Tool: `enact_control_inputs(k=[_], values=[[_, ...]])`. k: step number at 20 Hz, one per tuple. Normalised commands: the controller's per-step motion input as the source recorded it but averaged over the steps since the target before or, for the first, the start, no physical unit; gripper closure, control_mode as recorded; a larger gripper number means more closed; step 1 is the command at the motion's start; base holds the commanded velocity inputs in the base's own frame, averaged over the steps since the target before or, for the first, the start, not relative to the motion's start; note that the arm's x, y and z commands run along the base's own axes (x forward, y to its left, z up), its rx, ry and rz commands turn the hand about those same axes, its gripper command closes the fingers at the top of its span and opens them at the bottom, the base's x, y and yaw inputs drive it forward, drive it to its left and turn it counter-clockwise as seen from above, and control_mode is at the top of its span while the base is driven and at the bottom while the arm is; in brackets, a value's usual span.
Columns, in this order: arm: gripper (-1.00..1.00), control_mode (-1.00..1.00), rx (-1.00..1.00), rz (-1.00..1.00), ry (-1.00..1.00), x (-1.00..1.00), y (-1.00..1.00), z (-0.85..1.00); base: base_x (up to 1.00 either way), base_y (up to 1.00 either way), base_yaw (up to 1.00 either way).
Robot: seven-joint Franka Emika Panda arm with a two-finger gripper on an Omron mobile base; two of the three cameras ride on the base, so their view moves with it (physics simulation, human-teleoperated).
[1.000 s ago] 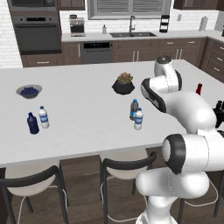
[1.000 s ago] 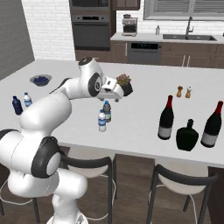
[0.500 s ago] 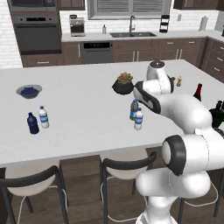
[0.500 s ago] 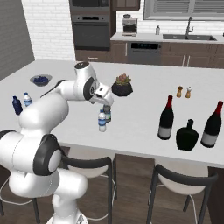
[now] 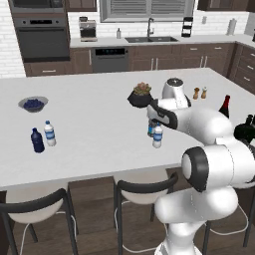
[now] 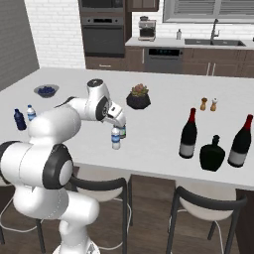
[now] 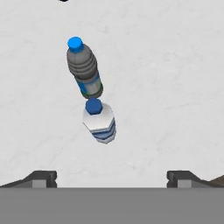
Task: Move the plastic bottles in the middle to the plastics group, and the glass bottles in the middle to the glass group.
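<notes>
Hand view: the pincer (image 7: 111,177) is held spread and empty above two small plastic bottles standing just beside each other mid-surface, the clear bottle (image 7: 99,121) nearest, the grey-blue bottle (image 7: 84,68) behind. If one is approached off-centre, its neighbour may be toppled.

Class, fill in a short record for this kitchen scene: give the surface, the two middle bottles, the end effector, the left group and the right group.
surface: white island counter
middle bottles: clear bottle and grey bottle, upright, side by side
end effector: open, above the middle bottles, holding nothing
left group: navy bottle beside blue-capped bottle
right group: black squat bottle between two wine bottles
</notes>
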Motion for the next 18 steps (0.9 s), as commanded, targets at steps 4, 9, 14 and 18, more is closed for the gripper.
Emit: enact_control_inputs(k=[4,9,14,18], values=[[-1.0,-1.0,0.0,0.0,0.0,0.15,0.09,-0.24,0.0,0.0,0.0],[-1.0,-1.0,0.0,0.0,0.0,0.17,0.0,-0.29,0.0,0.0,0.0],[-1.0,-1.0,0.0,0.0,0.0,0.19,-0.02,-0.31,0.0,0.0,0.0],[-1.0,-1.0,0.0,0.0,0.05,0.26,-0.01,-0.31,0.0,0.0,0.0]])
